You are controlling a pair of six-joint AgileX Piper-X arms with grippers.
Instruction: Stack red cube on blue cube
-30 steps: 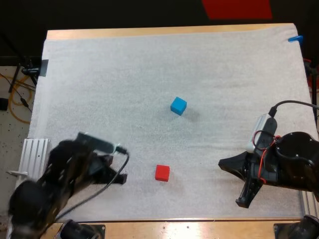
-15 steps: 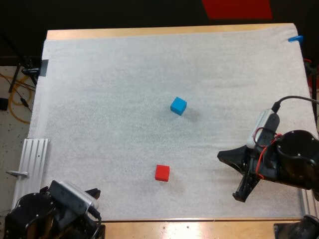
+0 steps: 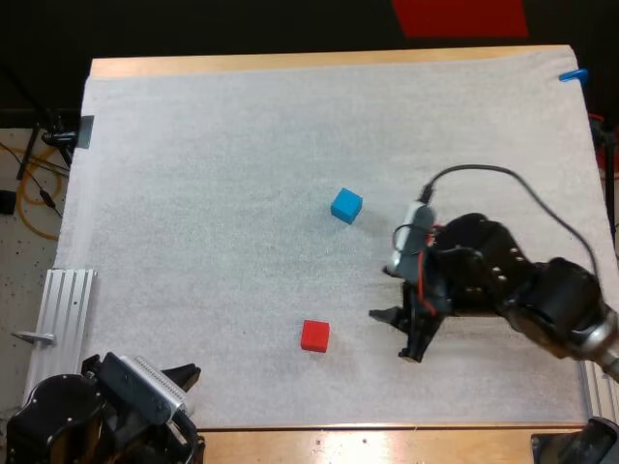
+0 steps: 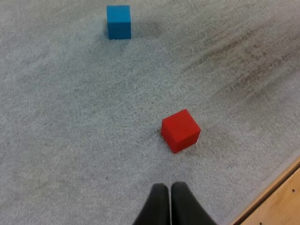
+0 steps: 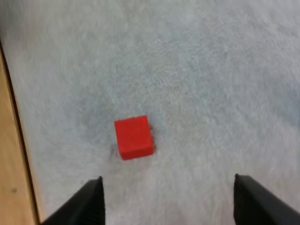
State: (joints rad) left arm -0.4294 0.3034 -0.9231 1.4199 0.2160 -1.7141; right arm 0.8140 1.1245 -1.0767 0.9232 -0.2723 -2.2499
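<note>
The red cube (image 3: 314,335) lies on the white mat near the front, and the blue cube (image 3: 346,205) sits farther back, apart from it. My right gripper (image 3: 392,335) is just right of the red cube, pointing at it. In the right wrist view its fingers (image 5: 93,201) stand wide apart, with the red cube (image 5: 134,137) ahead of them and untouched. My left gripper (image 4: 169,190) is shut on nothing, its fingers touching, short of the red cube (image 4: 180,131), with the blue cube (image 4: 118,21) beyond. The left arm (image 3: 106,411) sits at the front left corner.
A ribbed metal block (image 3: 68,300) lies at the mat's left edge. The wooden table edge (image 3: 387,443) runs along the front, in front of the red cube. Open mat surrounds both cubes.
My left arm has pulled back from beside the red cube to the front left corner. My right arm has swung left toward the red cube and its fingers have opened.
</note>
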